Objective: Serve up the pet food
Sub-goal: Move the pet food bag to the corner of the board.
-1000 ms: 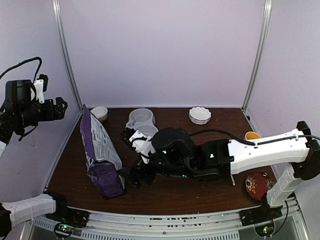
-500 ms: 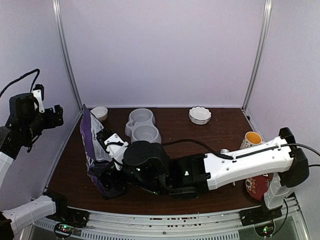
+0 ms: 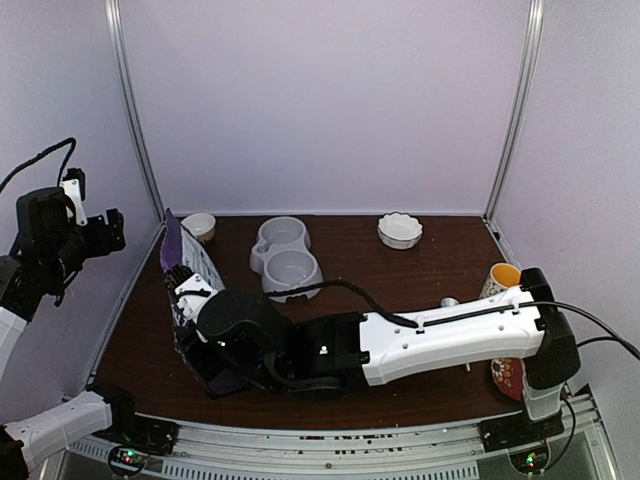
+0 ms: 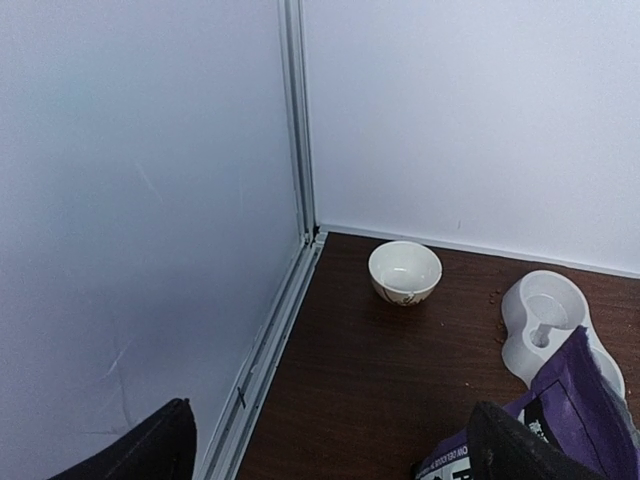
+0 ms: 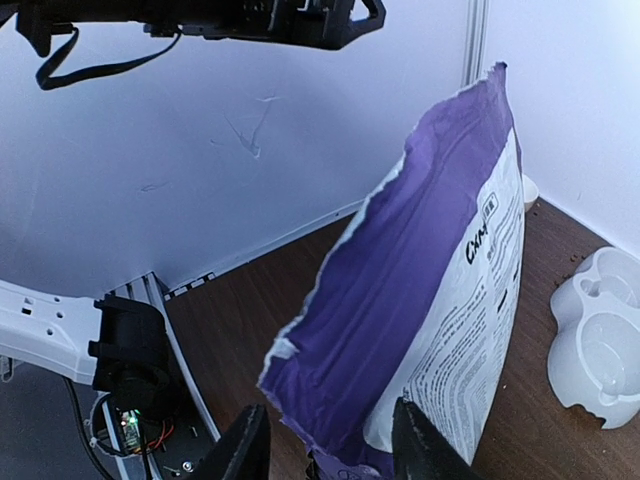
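We judge the step in hand to be taking hold of the purple bag (image 5: pixel 420 290), which stands upright at the 9 o'clock edge of the table (image 3: pixel 430 290), its ragged top edge uppermost; the pet food itself is hidden from us, presumably inside that bag; the right gripper (image 5: pixel 328 415) straddles the bag's near side edge, one finger on each side, and we cannot tell whether the jaws press it or stand just clear; the left gripper (image 4: pixel 330 455) hangs raised by the side wall, jaws spread wide on nothing; the grey double bowl (image 3: pixel 285 262) sits near the bag at about 2 o'clock from it and looks empty; the next move calls for a firm pinch, then a slow lift and tilt over one well, since the limp bag may fold or spill
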Action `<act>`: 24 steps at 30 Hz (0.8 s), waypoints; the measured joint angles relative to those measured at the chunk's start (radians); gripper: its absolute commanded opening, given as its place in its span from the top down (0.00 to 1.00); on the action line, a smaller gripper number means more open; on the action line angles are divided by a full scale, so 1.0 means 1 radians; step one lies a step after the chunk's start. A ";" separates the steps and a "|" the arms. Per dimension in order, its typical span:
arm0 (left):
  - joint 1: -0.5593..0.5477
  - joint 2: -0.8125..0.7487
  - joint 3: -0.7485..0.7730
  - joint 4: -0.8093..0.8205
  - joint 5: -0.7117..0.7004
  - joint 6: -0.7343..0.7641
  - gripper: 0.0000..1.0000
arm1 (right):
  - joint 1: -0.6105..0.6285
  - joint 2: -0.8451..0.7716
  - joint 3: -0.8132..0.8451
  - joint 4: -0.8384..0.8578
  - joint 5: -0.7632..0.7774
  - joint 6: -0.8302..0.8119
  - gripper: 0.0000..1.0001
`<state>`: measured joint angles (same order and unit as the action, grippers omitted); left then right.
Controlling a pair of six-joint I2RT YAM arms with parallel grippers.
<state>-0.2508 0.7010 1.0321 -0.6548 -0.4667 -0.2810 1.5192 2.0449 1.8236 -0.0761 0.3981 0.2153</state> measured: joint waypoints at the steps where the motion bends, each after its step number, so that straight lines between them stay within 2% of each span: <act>1: 0.000 0.000 0.000 0.000 0.000 0.000 0.02 | 0.000 0.008 0.005 -0.008 0.003 -0.005 0.63; 11: 0.000 -0.002 -0.011 0.003 -0.001 0.000 0.02 | 0.000 0.025 0.043 -0.034 0.069 -0.035 0.68; 13: 0.000 -0.002 -0.011 0.003 -0.002 0.000 0.02 | 0.000 0.039 0.062 -0.033 0.079 -0.037 0.73; 15: 0.000 -0.002 -0.011 0.003 -0.006 0.000 0.03 | 0.000 0.051 0.072 -0.033 0.085 -0.037 0.83; 21: 0.000 -0.002 -0.013 0.003 -0.013 0.001 0.02 | 0.002 0.063 0.072 -0.038 0.096 -0.037 1.00; 24: 0.000 -0.002 -0.014 0.003 -0.016 0.003 0.02 | 0.002 0.063 0.072 -0.043 0.097 -0.034 1.00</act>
<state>-0.2508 0.6994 1.0183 -0.6514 -0.4831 -0.2783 1.5208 2.1075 1.8954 -0.1192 0.4946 0.1814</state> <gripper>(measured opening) 0.976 0.017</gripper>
